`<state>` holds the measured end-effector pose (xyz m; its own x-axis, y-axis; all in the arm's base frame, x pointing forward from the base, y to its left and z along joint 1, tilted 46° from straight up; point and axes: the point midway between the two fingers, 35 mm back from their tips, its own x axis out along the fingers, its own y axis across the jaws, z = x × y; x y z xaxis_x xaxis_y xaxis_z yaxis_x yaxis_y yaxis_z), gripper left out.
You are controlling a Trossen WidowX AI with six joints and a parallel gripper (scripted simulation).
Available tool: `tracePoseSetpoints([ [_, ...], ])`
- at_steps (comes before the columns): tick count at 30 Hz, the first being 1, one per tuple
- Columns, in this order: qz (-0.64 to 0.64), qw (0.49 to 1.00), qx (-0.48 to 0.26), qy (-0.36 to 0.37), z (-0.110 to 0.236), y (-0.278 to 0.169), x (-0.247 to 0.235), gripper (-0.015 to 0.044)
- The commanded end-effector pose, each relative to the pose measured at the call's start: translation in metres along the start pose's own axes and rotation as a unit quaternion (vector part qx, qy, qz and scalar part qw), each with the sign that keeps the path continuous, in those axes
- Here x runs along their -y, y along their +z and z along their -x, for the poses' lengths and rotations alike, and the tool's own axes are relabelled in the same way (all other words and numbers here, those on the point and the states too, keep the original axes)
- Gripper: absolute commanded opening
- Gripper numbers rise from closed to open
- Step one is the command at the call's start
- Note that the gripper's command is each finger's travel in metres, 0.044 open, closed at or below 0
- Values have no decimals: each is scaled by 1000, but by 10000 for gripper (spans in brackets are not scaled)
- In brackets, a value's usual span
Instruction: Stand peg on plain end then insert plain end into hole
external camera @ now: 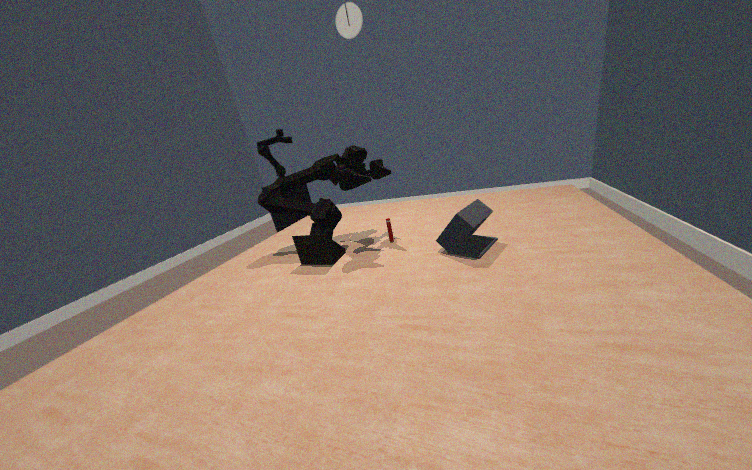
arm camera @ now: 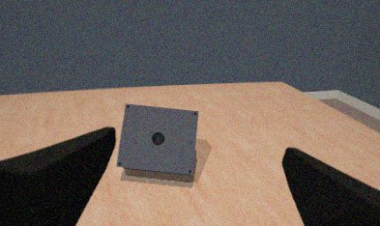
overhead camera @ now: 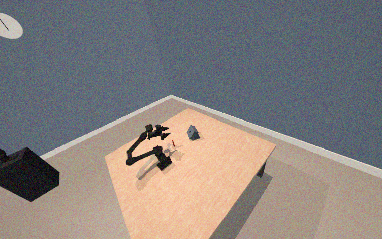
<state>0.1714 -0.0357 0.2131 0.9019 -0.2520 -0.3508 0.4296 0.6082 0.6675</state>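
Observation:
The red peg stands upright on the table, alone, between the robot base and the panel. It is out of the wrist view. The grey sloped panel sits beyond it, and its round hole faces the wrist camera. My gripper is open and empty. It hangs well above the table, higher than the peg's top and back toward the base, pointing at the panel.
The robot base stands on the wooden table. A dark box with a black, arm-like linkage on top is off the table's left side. The table's far edge lies behind the panel.

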Motion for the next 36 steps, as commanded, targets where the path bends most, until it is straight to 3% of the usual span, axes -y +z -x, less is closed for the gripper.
tracePoseSetpoints([
  [1, 8, 1000, 3, 7, 3, 3, -2, 440],
  [17, 138, 967, -195, -85, -15, -33, 11, 440],
  [36, 161, 857, -479, -104, -18, -70, 19, 440],
])
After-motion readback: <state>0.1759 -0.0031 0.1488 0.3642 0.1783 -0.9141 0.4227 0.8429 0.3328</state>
